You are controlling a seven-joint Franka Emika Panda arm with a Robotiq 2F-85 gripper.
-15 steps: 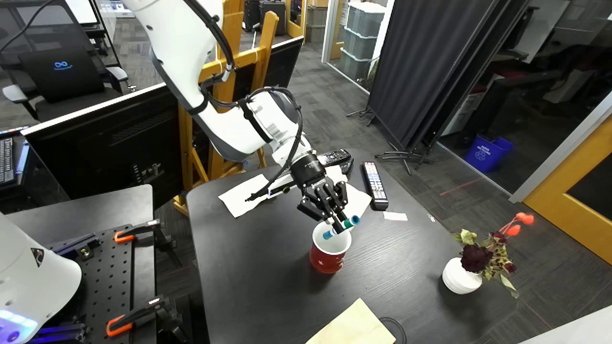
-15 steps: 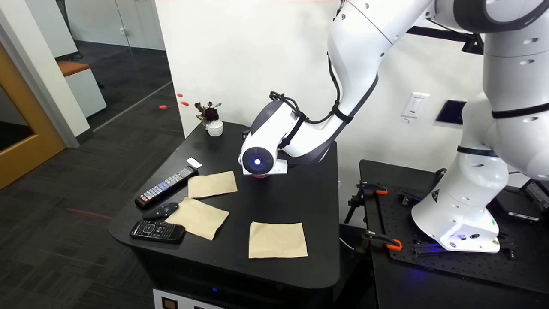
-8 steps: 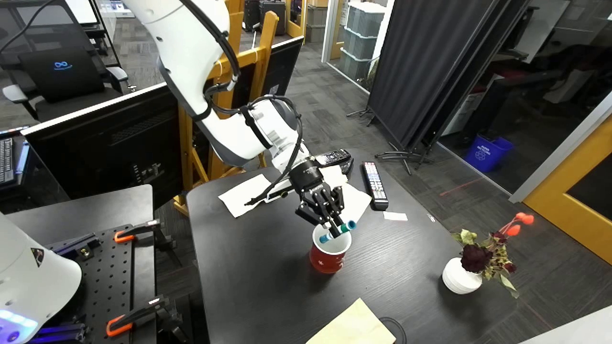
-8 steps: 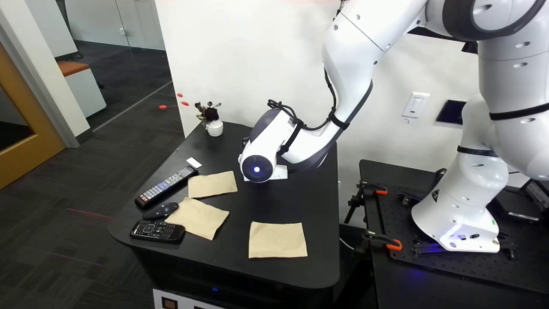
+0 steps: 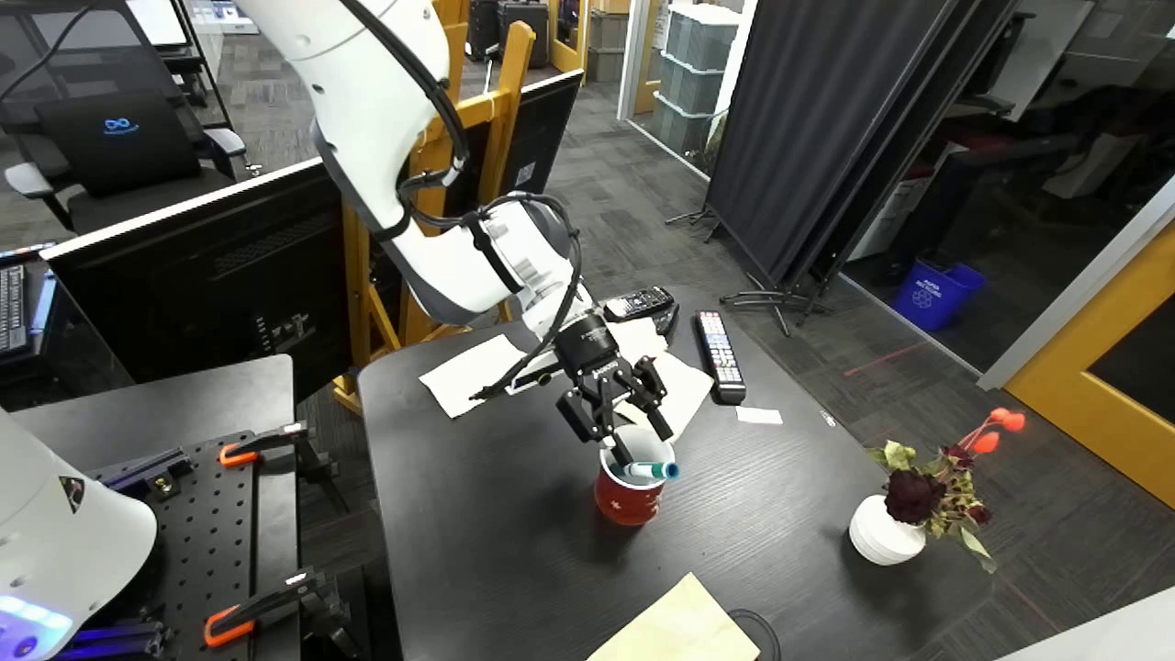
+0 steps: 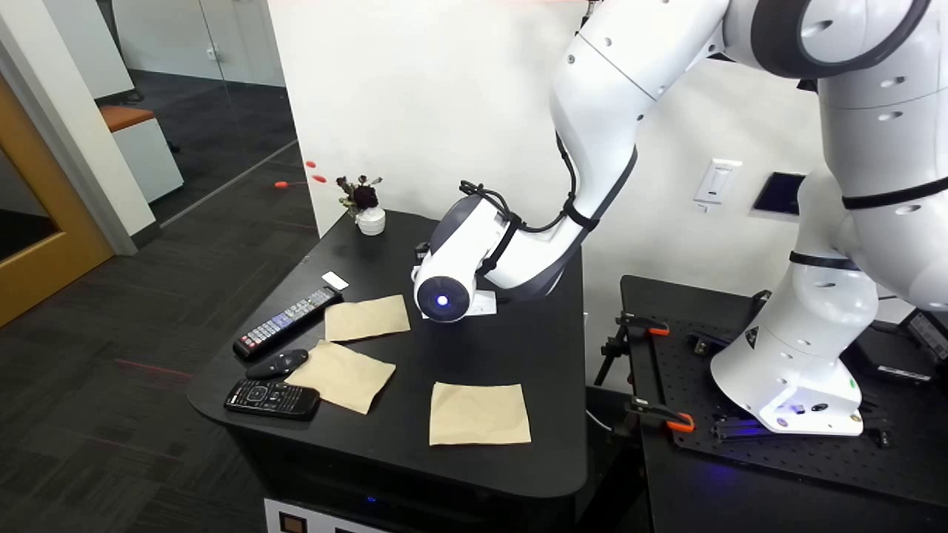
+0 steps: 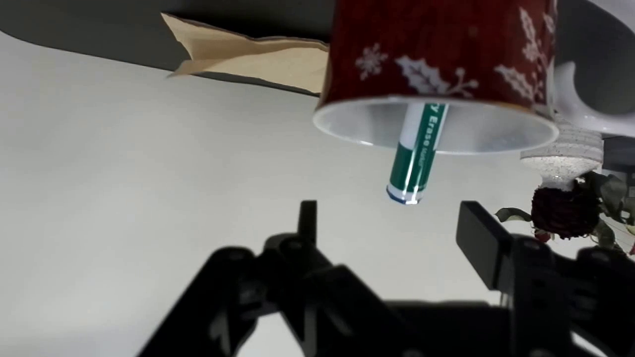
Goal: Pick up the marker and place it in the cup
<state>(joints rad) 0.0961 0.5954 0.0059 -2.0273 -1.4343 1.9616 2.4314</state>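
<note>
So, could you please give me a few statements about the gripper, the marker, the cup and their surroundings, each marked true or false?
1. The gripper is open. True.
2. One end of the marker sticks out of the cup. True.
3. The cup lies on its side. False: it stands upright on the table.
4. Only a single remote is there. False: three remotes lie on the table.
5. The white vase holds flowers. True.

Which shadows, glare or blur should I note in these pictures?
Wrist view: the claw looks dark and slightly blurred, while the marker has legible lettering and a bright glint near its end; in an exterior view, the cup casts a soft shadow on the table; in both exterior views, bluish-violet light glows at the robot base.
</note>
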